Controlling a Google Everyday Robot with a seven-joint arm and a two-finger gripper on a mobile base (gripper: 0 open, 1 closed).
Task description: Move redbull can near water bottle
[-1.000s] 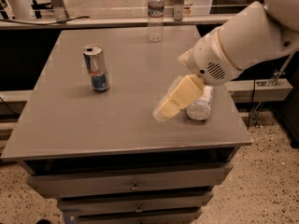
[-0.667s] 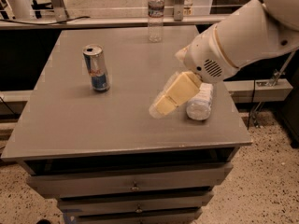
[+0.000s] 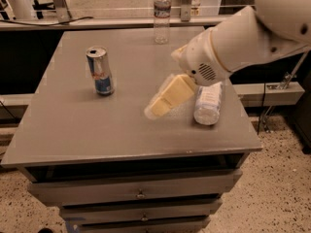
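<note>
The redbull can [image 3: 99, 71] stands upright on the left part of the grey table [image 3: 87, 130], its silver top facing up. The water bottle [image 3: 162, 13], slim and clear with a white cap and a dark label band, stands upright at the table's far edge. My gripper [image 3: 158, 107] hangs low over the middle of the table, pointing down and to the left. It is to the right of the can and a clear gap apart from it. It holds nothing that I can see. The white arm [image 3: 243, 38] reaches in from the upper right.
A wider clear bottle [image 3: 209, 103] with a pale label lies on its side on the table's right part, just right of my gripper. The table top sits on a drawer cabinet [image 3: 138, 194]. A ledge [image 3: 97, 22] runs behind the table.
My gripper has moved a little to the left, toward the redbull can. The can and both bottles have not moved.
</note>
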